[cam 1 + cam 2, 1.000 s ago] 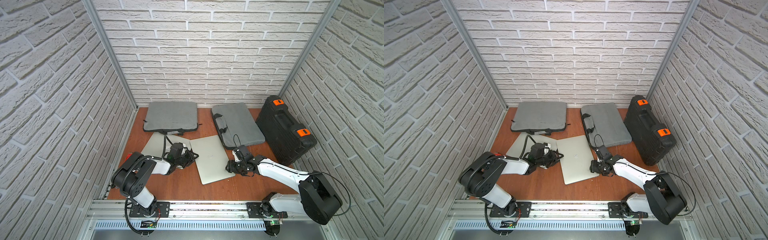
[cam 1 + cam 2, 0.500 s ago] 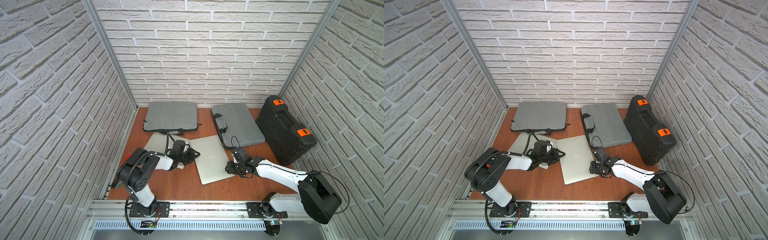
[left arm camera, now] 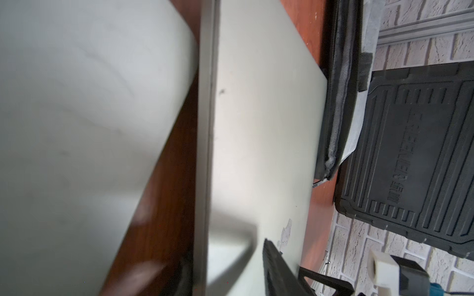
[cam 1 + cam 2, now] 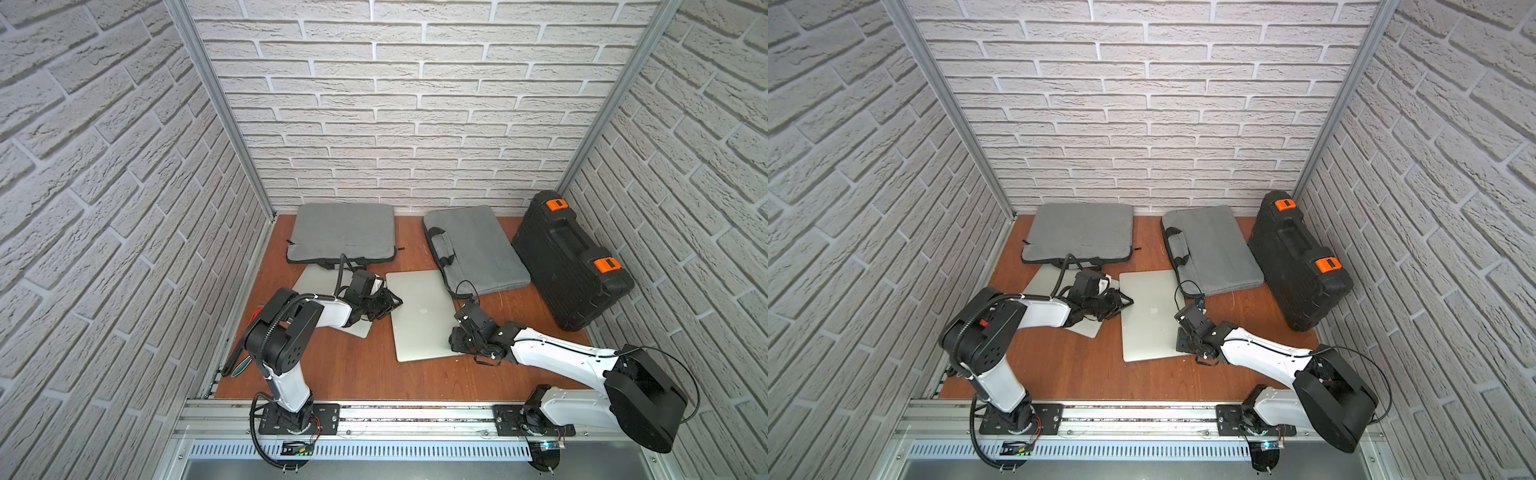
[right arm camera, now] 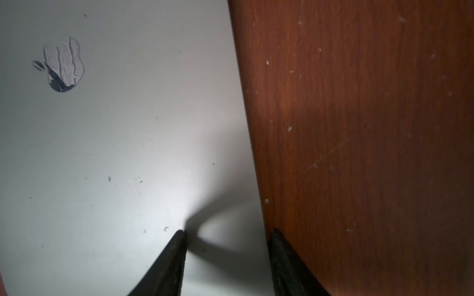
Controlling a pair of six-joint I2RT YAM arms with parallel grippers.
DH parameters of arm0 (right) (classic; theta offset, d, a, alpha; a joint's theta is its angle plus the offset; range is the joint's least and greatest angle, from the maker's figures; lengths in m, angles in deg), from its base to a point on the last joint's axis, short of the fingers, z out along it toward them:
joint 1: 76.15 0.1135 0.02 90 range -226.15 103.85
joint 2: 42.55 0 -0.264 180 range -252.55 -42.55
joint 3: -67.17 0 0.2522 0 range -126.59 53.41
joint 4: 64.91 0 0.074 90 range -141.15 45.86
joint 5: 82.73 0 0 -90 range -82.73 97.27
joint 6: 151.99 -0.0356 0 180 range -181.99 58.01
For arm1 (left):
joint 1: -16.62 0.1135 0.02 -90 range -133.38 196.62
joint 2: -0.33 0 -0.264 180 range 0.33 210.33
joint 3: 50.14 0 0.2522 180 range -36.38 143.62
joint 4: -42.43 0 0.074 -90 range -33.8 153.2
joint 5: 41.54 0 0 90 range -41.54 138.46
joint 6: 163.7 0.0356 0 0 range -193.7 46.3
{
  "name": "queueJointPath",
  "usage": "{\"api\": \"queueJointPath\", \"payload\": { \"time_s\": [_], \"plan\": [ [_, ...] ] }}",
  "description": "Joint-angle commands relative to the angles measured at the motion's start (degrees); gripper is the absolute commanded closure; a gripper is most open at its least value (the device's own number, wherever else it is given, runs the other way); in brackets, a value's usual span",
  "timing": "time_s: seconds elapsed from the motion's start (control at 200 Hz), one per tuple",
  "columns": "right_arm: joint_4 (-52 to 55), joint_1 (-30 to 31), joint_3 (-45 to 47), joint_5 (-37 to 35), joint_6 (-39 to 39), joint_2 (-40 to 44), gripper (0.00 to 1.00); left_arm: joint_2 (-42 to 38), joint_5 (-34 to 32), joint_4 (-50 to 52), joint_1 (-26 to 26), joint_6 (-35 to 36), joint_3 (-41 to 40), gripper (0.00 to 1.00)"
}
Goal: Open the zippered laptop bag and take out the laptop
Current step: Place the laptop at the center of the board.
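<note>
A silver laptop (image 4: 419, 328) (image 4: 1148, 324) lies flat and shut on the brown table, out of the grey laptop bag (image 4: 478, 253) behind it. In the left wrist view that bag's (image 3: 336, 102) zip gapes open beside the laptop (image 3: 256, 128). My left gripper (image 4: 392, 304) (image 3: 225, 256) is open at the laptop's left edge, one finger (image 3: 279, 269) over the lid, the other below the edge. My right gripper (image 4: 457, 336) (image 5: 227, 232) is open over the right edge: one fingertip (image 5: 178, 237) on the lid (image 5: 115, 141), the other on the table.
A second grey bag (image 4: 343, 237) lies at the back left, and a second silver laptop (image 4: 316, 284) lies partly under my left arm. A black tool case (image 4: 569, 257) with orange latches stands at the right. Brick walls close in three sides.
My left gripper has moved slightly back, along the laptop's left edge. My right gripper has shifted slightly onto the right edge and its jaws have narrowed. The laptop has turned slightly clockwise.
</note>
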Motion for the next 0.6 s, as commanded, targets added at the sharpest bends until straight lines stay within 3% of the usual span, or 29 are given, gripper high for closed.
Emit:
{"api": "queueJointPath", "payload": {
  "time_s": [0.0, 0.425, 0.595],
  "plan": [
    [-1.9, 3.4, 1.2, 8.5, -2.6, 0.8, 0.48, 0.8, 4.2, -4.4, -1.0, 0.7, 2.3, 0.58],
    [-0.4, 8.9, 1.9, 4.1, -8.9, 5.2, 0.50, 4.0, 5.0, -1.3, -0.9, 2.9, 5.9, 0.58],
    [2.7, 9.9, 0.7, 2.1, -9.1, 6.5, 0.50, 4.3, 4.3, 0.5, -0.7, 3.5, 5.8, 0.51]
  ]
}}
